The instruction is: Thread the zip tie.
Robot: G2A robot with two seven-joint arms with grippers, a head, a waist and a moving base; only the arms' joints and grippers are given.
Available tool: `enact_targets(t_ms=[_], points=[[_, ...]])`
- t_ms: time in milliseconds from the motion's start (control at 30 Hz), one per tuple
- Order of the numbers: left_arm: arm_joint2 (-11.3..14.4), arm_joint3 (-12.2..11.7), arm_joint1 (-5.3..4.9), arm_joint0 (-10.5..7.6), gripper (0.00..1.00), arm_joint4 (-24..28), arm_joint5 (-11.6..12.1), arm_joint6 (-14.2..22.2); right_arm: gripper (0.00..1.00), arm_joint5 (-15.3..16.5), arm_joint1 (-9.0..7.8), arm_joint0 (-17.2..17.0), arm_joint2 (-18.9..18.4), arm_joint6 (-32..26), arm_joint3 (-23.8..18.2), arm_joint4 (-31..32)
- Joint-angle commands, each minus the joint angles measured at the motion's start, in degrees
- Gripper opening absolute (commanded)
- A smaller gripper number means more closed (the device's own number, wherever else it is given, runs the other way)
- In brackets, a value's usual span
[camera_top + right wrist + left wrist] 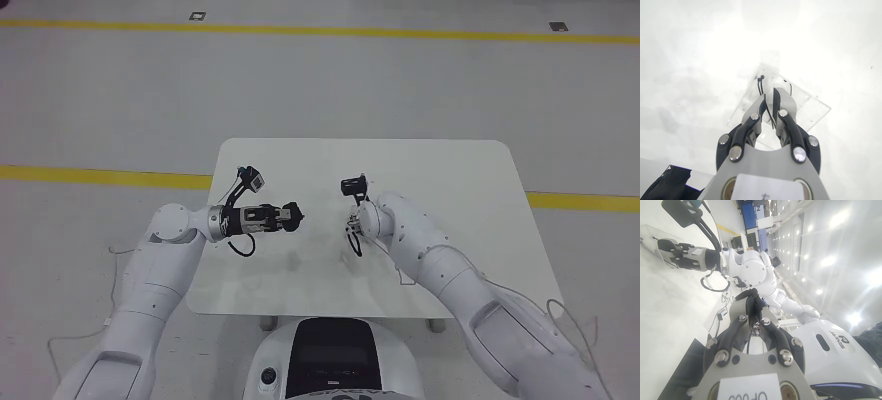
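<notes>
Zip tie [761,85]: black, strung on clear acrylic fixture [810,106] on table [450,180]; tail between narrowly spread right gripper [769,92] fingers, seemingly poised to pinch; left gripper [751,297] fingers pressed together, apart

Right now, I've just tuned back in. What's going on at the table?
The right gripper points down over a clear acrylic fixture on the white table. Its fingers are apart, with the black zip tie running between them toward the fixture's wall. The left gripper is off to the side above the table, shut on a black item I cannot identify. I cannot tell whether the tie is threaded.
</notes>
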State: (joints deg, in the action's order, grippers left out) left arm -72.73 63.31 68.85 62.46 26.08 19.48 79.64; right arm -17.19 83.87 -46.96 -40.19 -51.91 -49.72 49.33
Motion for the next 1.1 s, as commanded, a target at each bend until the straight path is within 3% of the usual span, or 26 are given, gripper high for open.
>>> enact_targets(t_ms=[0,733,900,1067], points=[[0.0,0.0,0.0,0.0,0.0,0.0,0.0,0.0,0.19,0.1,0.03,-0.1,-0.2,-0.1,-0.1,0.3],[0.0,0.0,0.0,0.0,0.0,0.0,0.0,0.0,0.14,-1.2,1.11,-0.2,-0.9,-1.1,1.3,3.0],[0.0,0.0,0.0,0.0,0.0,0.0,0.0,0.0,0.0,-1.1,1.45,-0.1,-1.0,-1.2,1.8,3.3],[0.0,0.0,0.0,0.0,0.0,0.0,0.0,0.0,0.0,-1.3,1.48,-0.4,-1.7,-0.7,0.6,3.8]])
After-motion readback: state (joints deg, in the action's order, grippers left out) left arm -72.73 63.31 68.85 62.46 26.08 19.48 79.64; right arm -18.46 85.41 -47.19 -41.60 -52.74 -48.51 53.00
